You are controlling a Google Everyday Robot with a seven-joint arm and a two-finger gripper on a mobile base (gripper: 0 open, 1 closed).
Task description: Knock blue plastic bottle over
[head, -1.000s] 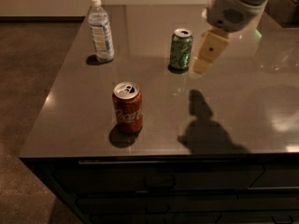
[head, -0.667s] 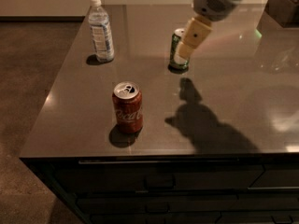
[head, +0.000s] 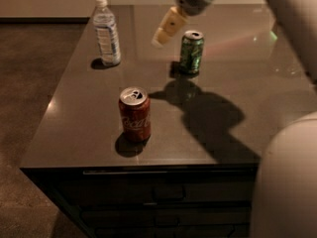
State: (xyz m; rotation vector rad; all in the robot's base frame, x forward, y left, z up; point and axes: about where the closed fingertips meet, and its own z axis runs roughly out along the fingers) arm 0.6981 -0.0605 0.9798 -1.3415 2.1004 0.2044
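Observation:
The blue plastic bottle (head: 106, 31) stands upright at the far left of the dark table (head: 79, 133). It is clear, with a white cap and a pale label. My gripper (head: 162, 35) hangs above the table, to the right of the bottle and just left of the green can (head: 191, 51). It is apart from the bottle, with a gap between them. My arm reaches in from the upper right.
A red cola can (head: 134, 114) stands upright near the table's front left. The green can stands upright at mid-table. The arm's shadow (head: 208, 118) falls on the table's right half. A pale part of the robot (head: 287, 182) fills the lower right corner.
My gripper has moved left, from the right of the green can to its left side, closer to the bottle. The bottle and both cans have not moved.

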